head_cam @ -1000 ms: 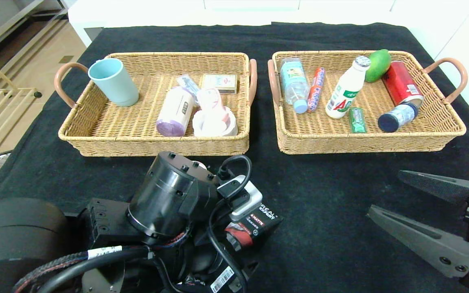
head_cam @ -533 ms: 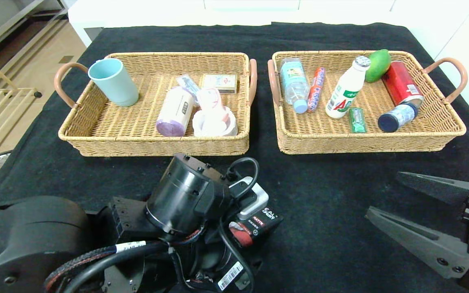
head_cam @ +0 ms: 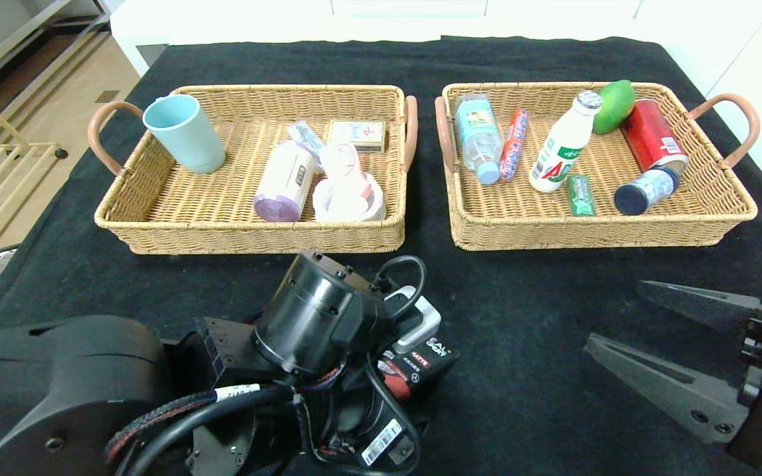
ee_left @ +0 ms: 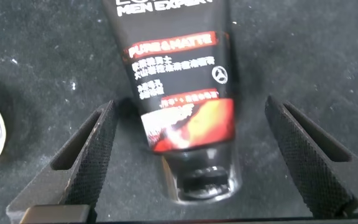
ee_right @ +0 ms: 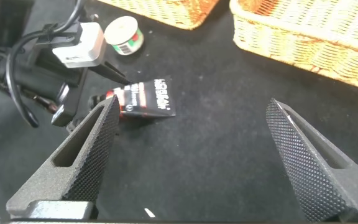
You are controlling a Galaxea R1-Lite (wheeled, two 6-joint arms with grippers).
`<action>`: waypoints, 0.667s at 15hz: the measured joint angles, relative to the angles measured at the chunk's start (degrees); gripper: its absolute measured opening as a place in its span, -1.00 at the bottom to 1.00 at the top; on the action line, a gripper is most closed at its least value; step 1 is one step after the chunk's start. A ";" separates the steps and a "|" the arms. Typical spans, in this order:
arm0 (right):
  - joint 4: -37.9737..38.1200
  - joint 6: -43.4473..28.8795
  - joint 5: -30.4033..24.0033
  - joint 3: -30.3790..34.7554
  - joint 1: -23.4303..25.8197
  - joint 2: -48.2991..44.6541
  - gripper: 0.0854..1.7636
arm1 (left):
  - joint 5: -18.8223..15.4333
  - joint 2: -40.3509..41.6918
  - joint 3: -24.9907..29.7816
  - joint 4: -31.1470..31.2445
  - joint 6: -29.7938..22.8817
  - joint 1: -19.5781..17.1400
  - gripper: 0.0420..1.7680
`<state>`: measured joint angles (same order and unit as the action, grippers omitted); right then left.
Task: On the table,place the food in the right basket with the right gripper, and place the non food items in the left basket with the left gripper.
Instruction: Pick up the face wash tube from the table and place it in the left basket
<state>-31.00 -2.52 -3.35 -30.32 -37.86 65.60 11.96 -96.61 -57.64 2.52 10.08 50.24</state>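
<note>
Black tube (ee_left: 180,106) lies flat on the table (head_cam: 526,317), near the left basket (head_cam: 255,231), between the left gripper's (ee_left: 188,155) 2 spread fingers, a small tin (ee_right: 124,34) beside it. Farther right, the right gripper (head_cam: 672,344) hovers open, empty.

The left arm (head_cam: 57,390) comes in from the 7 o'clock corner of the head view and bends toward the centre, its wrist (head_cam: 315,317) pointing down. The left gripper (ee_left: 191,155) is wide open, one finger (ee_left: 89,152) on each side of the black tube (ee_left: 179,93), not touching it. The right gripper (head_cam: 672,344) is at 4 o'clock, well above the table (head_cam: 526,311), with fingers (head_cam: 659,390) spread apart and holding nothing.
</note>
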 joint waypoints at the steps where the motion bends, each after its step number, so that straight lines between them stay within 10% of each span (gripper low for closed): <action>1: -0.04 0.00 -0.02 0.00 0.16 0.20 0.94 | 0.00 -0.24 -0.18 -0.07 -0.05 -0.02 0.94; 4: 0.00 -0.01 -0.02 0.00 0.35 0.57 0.94 | 0.38 -0.63 -0.30 -0.05 -0.05 -0.05 0.94; 10: 0.00 0.00 -0.02 0.09 0.49 0.80 0.94 | 0.33 -0.99 -0.30 -0.07 -0.11 -0.05 -0.01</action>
<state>-31.00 -2.52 -3.38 -30.23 -37.38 66.40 12.29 -97.60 -57.94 2.45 9.97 50.19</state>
